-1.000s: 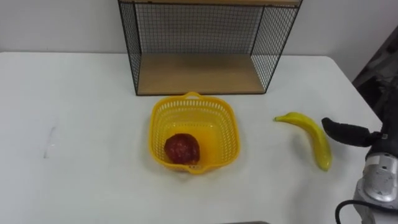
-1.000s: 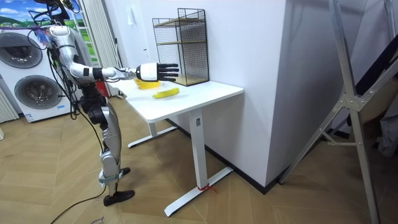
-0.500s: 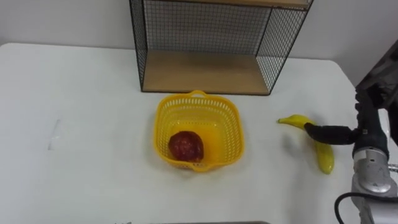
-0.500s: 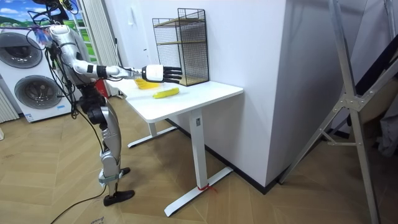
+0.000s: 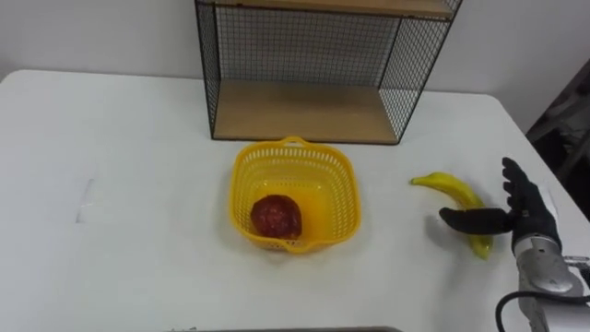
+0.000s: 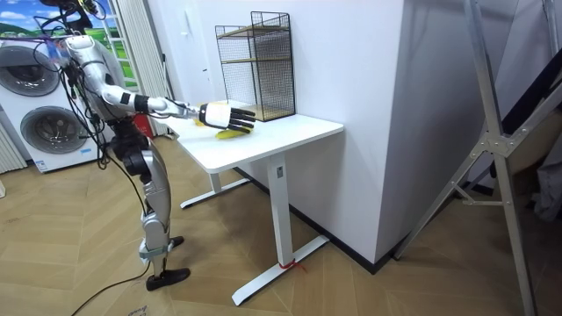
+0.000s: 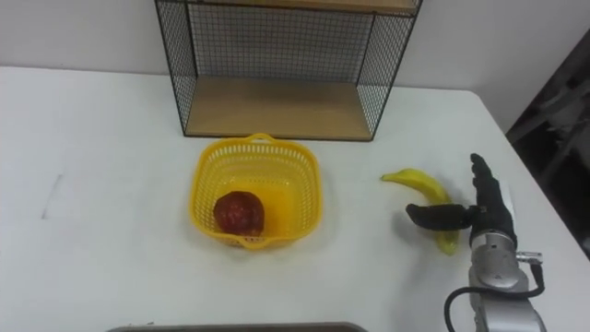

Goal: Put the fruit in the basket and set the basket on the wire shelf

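Observation:
A yellow plastic basket (image 5: 349, 187) sits mid-table with a round red fruit (image 5: 277, 215) inside. A banana (image 5: 451, 184) lies on the white table (image 5: 138, 184) to the basket's right. My right hand (image 5: 527, 219) is open at the banana's near end, fingers straight, with the thumb (image 5: 468, 219) reaching left across the fruit. The black wire shelf (image 5: 304, 111) with a wooden board stands behind the basket. In the room view I stand at the table's long front side with the right arm stretched over it and the right hand (image 6: 219, 115) above the banana (image 6: 231, 133).
The table's right edge (image 5: 544, 166) runs close beside the hand. Two washing machines (image 6: 44, 123) stand behind me. A metal frame (image 6: 492, 132) leans at the room view's right.
My right hand has come down from above the table to the banana and turned, so its thumb now lies across the fruit's near end. Basket and red fruit have stayed put.

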